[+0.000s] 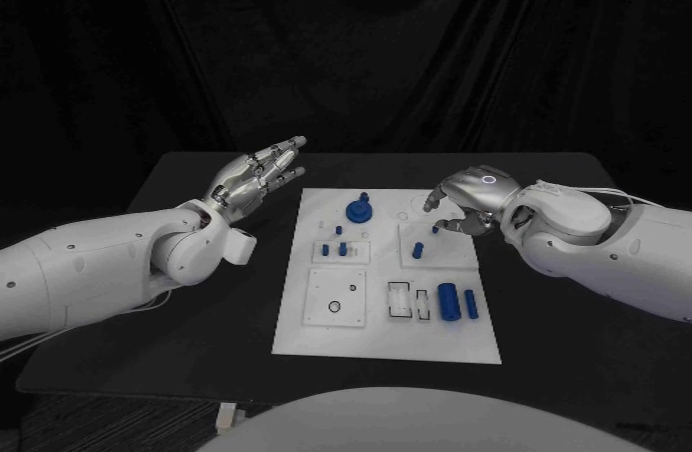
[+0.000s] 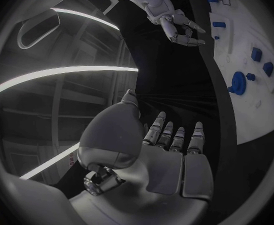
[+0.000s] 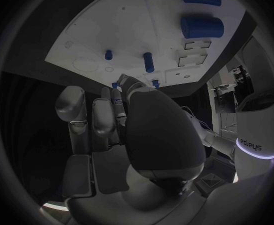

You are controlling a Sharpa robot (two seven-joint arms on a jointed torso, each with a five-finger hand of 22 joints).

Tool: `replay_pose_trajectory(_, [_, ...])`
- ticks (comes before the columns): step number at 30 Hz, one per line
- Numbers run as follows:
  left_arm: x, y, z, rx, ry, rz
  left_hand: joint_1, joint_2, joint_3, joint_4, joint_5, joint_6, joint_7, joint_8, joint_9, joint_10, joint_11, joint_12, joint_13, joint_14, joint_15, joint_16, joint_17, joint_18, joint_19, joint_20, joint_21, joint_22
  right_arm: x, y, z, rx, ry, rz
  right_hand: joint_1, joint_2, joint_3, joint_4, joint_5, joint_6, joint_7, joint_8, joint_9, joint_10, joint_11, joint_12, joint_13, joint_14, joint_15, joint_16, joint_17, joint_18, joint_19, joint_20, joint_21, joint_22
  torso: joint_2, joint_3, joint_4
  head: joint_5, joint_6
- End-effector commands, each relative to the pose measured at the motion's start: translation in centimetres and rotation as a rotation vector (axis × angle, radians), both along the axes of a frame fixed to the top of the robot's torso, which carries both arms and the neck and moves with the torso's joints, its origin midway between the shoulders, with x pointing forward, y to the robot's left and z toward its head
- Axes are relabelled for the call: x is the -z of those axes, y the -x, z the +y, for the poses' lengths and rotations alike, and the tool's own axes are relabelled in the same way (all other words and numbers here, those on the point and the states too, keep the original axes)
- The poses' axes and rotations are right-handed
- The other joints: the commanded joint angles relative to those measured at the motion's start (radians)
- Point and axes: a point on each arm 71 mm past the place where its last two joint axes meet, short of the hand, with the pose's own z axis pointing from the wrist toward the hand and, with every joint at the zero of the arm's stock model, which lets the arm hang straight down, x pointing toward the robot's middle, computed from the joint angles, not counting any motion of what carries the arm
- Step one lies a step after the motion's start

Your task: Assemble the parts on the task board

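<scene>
The white task board (image 1: pixel 389 337) lies in the middle of the black table. On it are a round blue part (image 1: pixel 359 209), several small blue pegs (image 1: pixel 418 250) and two blue cylinders (image 1: pixel 449 302). My right hand (image 1: pixel 464 202) hovers over the board's far right corner with its fingers curled down. Its fingertips are well above a small blue peg (image 1: pixel 438 229), and they do not grip it. My left hand (image 1: pixel 260 177) is raised beside the board's far left edge, with its fingers straight and apart and nothing in it. The left wrist view also shows the right hand (image 2: pixel 174 27) curled.
The board has a square plate with a round hole (image 1: pixel 336 297) and narrow rectangular slots (image 1: pixel 400 297) near its front. Black table (image 1: pixel 216 312) surrounds the board on both sides, and a dark curtain hangs behind.
</scene>
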Motion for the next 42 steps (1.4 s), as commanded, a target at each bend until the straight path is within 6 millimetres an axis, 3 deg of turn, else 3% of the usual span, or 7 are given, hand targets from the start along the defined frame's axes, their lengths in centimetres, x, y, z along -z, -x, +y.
replay_pose_trajectory(1, [-0.8, 0.2, 0.1, 0.005, 0.130, -0.085, -0.001, 0.011, -0.012, 0.000, -0.004, -0.012, -0.005, -0.002, -0.002, -0.012, -0.003, 0.009, -0.002, -0.002, 0.001, -0.008, -0.002, 0.015, -0.020, -0.019, -0.013, -0.118, 0.6, -0.1, -0.1, 0.017, 0.053, 0.016, -0.012, -0.009, 0.027, -0.007, 0.063, 0.012, 0.004, -0.008, 0.006, 0.008, -0.002, 0.003, -0.010, 0.003, -0.003, 0.006, -0.001, 0.007, 0.007, -0.001, 0.003, 0.096, -0.002, 0.0014, -0.0021, 0.005, 0.000])
replay_pose_trajectory(11, [-0.7, 0.6, 0.2, 0.005, 0.137, -0.085, -0.055, 0.018, -0.031, 0.001, -0.029, -0.211, -0.060, -0.018, -0.018, -0.049, -0.041, -0.030, -0.011, -0.003, -0.114, -0.015, -0.004, -0.004, -0.029, -0.180, -0.022, -0.229, 1.5, -0.1, 0.2, 0.017, 0.069, 0.039, -0.032, -0.024, 0.054, -0.018, 0.091, 0.010, 0.007, -0.022, 0.010, 0.008, -0.001, 0.001, -0.021, 0.004, -0.002, 0.012, 0.002, 0.006, 0.010, -0.001, 0.003, 0.101, -0.001, -0.0006, -0.0004, 0.004, 0.000])
replay_pose_trajectory(15, [-0.7, 0.7, 0.2, 0.008, 0.139, -0.082, -0.089, 0.015, -0.031, 0.001, -0.055, -0.299, -0.154, -0.027, -0.027, -0.058, -0.030, -0.053, -0.014, -0.003, -0.115, -0.015, -0.004, -0.035, -0.029, -0.209, -0.024, -0.247, 1.6, -0.2, 0.2, 0.021, 0.067, 0.037, -0.045, -0.024, 0.057, -0.018, 0.064, 0.006, 0.011, -0.028, 0.012, 0.011, 0.002, 0.002, -0.024, 0.007, -0.001, 0.019, 0.007, 0.005, 0.014, 0.000, 0.008, 0.104, -0.001, 0.0024, -0.0006, 0.003, 0.000])
replay_pose_trajectory(20, [-0.7, 0.7, 0.1, 0.008, 0.140, -0.081, -0.105, 0.008, -0.023, 0.001, -0.073, -0.302, -0.206, -0.027, -0.027, -0.060, -0.054, -0.071, -0.017, -0.003, -0.087, -0.015, -0.004, -0.014, -0.029, -0.132, -0.026, -0.263, 1.7, -0.2, 0.1, 0.030, 0.065, 0.033, -0.045, -0.023, 0.058, -0.019, 0.063, 0.004, 0.013, -0.030, 0.012, 0.010, 0.003, 0.002, -0.024, 0.009, -0.001, 0.026, 0.014, 0.004, 0.016, 0.000, 0.014, 0.106, -0.001, 0.0028, -0.0034, 0.001, 0.000])
replay_pose_trajectory(27, [-0.7, 0.8, 0.2, 0.003, 0.138, -0.085, -0.102, 0.007, -0.017, 0.000, -0.073, -0.301, -0.218, -0.027, -0.027, -0.061, -0.071, -0.074, -0.017, -0.003, -0.081, -0.015, -0.004, -0.001, -0.029, -0.129, -0.026, -0.263, 1.8, -0.3, 0.0, 0.037, 0.069, 0.034, -0.056, -0.024, 0.061, -0.026, 0.038, -0.012, 0.020, -0.044, 0.012, 0.010, 0.006, 0.004, -0.029, 0.010, 0.002, 0.028, 0.013, 0.004, 0.019, 0.002, 0.013, 0.109, -0.002, 0.0029, -0.0048, 0.003, 0.000])
replay_pose_trajectory(37, [-0.6, 0.8, 0.1, 0.009, 0.137, -0.076, -0.030, 0.030, -0.014, -0.001, 0.001, -0.284, -0.161, -0.025, -0.025, -0.060, -0.043, -0.073, -0.017, -0.003, -0.033, -0.015, -0.004, 0.003, -0.028, -0.087, -0.025, -0.253, 2.2, -0.4, 0.0, 0.038, 0.079, 0.047, -0.059, -0.017, 0.070, -0.040, 0.035, -0.004, 0.020, -0.044, 0.020, 0.007, 0.006, 0.006, -0.034, 0.006, 0.003, 0.026, 0.006, 0.005, 0.017, 0.004, 0.005, 0.111, -0.001, 0.0029, -0.0042, 0.000, 0.000])
replay_pose_trajectory(42, [-0.5, 0.8, 0.1, 0.009, 0.137, -0.075, -0.003, 0.037, -0.032, -0.001, 0.024, -0.268, -0.130, -0.023, -0.023, -0.060, -0.035, -0.072, -0.017, -0.003, -0.010, -0.015, -0.004, 0.011, -0.026, 0.016, -0.021, -0.232, 2.7, -0.4, -0.1, 0.042, 0.087, 0.058, -0.059, -0.018, 0.082, -0.052, 0.072, -0.001, 0.016, -0.046, 0.025, 0.004, 0.006, 0.005, -0.038, 0.003, 0.003, 0.024, 0.002, 0.006, 0.016, 0.004, -0.002, 0.112, -0.001, 0.0029, -0.0047, 0.000, 0.000])
